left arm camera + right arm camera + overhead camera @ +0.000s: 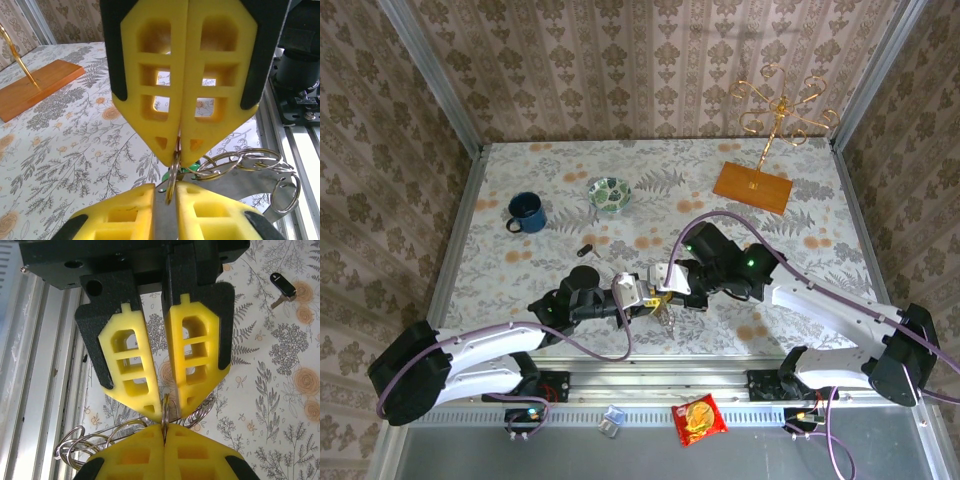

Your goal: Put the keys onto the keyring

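Left hand [180, 159] is seen nearly closed, its yellow fingertips pinched on a small thin steel split ring [172, 175]. Right hand [166, 411] is closed to a narrow slit on the same split ring from the opposite side. The ring is thus held edge-on between the two hands, near the front edge of the floral-patterned bench [500, 265]. Just behind the pinch a bunch of linked wire rings [250, 160] is seen, lying against the flat grey metal band of the keyring [235, 184]. The tiny green-headed key [192, 169] is only glimpsed as a patch of bright green in that bunch, and whether it is threaded on cannot be told. The tiny black-headed key [282, 284] is seen lying flat on the bench, well apart from both hands, so it is not yet on. Progress is judged mid-task at best. The split ring is gripped and presumably being pried open, one key is possibly on, and one key is left to be fetched and threaded. Containers: a dark blue enamel mug [526, 212] and a green-patterned ceramic bowl [610, 193] are stood toward the far left of the bench, near each other but not touching. No key is seen in the bowl, and the mug's interior is too dark to be judged.
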Controlling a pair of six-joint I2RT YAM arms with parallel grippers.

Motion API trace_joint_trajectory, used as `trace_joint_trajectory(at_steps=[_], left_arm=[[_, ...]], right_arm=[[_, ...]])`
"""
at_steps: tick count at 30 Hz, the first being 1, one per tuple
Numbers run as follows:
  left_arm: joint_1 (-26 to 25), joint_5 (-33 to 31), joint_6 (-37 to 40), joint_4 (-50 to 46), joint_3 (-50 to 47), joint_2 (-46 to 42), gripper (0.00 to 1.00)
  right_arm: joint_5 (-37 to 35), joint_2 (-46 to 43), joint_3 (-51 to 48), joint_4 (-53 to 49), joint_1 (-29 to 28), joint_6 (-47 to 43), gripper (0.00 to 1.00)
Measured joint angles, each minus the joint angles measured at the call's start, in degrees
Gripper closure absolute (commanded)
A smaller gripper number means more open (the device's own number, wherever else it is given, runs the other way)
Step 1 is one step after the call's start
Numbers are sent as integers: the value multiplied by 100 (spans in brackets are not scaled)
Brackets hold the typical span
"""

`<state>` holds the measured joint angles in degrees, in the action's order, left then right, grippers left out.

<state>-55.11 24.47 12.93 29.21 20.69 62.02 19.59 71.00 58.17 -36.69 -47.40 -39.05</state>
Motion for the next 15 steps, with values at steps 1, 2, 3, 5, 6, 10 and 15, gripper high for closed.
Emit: trace_joint_trajectory(at_steps=[1,2,3,5,6,10,15], left_arm=[[0,22,9,-11,0,0,90],[0,39,17,-20,0,0,94],[0,76,33,-46,0,0,99],[-9,103,59,-52,0,0,100],[-9,105,61,-46,0,-2,100],[-7,79,28,116,-15,-7,100],[-4,81,-153,684,-240,35,100]], right_arm=[[-9,7,0,2,-13,-4,100],[-17,11,2,2,-20,-4,100],[-24,11,2,7,-22,-2,100],[-28,7,0,28,-13,33,88],[4,-20,-28,74,22,94,82],[472,-341,-463,612,376,498,71],[929,-678,-1049,1351,627,1071,72]])
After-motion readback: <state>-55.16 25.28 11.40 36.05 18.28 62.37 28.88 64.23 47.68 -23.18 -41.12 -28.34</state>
